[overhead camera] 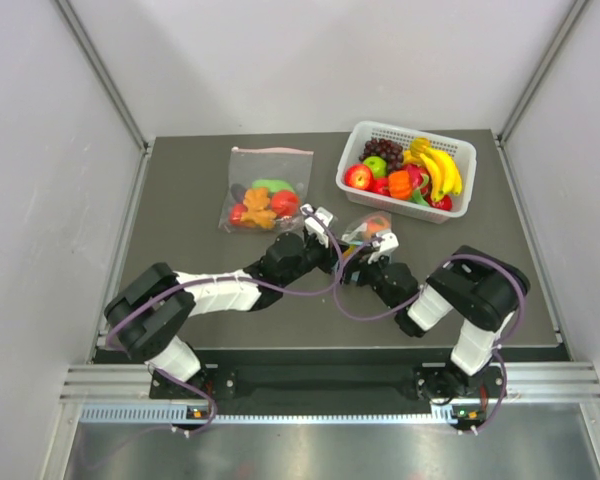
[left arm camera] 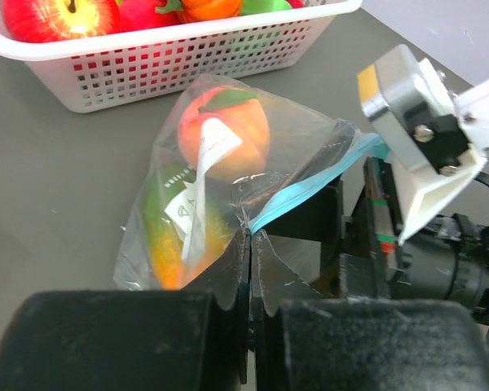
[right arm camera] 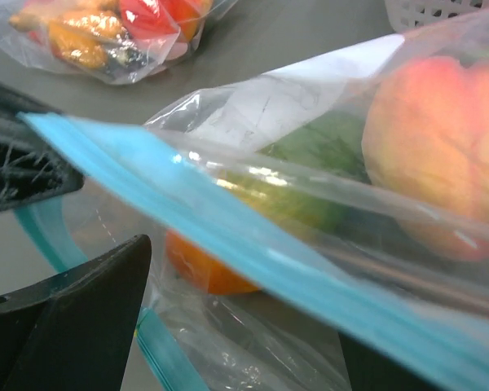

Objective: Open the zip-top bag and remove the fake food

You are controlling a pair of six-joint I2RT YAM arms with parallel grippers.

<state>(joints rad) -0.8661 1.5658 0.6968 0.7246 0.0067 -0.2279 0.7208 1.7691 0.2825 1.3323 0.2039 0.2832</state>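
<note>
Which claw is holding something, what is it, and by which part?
The left claw pinches the small clear plastic zip-top bag at its top edge, on the teal-blue zip strip. The right claw is open and does not grip that strip.

Zip-top bag (right arm camera: 253,252) blurred up close, white basket (left arm camera: 147,73) cut by top edge, larger bag (right arm camera: 138,61) cropped.

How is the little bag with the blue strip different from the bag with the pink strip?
The zip-top bag is smaller, has a blue strip, and is pinched by the left gripper. The pink-strip bag is bigger and lies flat on the table, untouched. Both are clear plastic.
</note>
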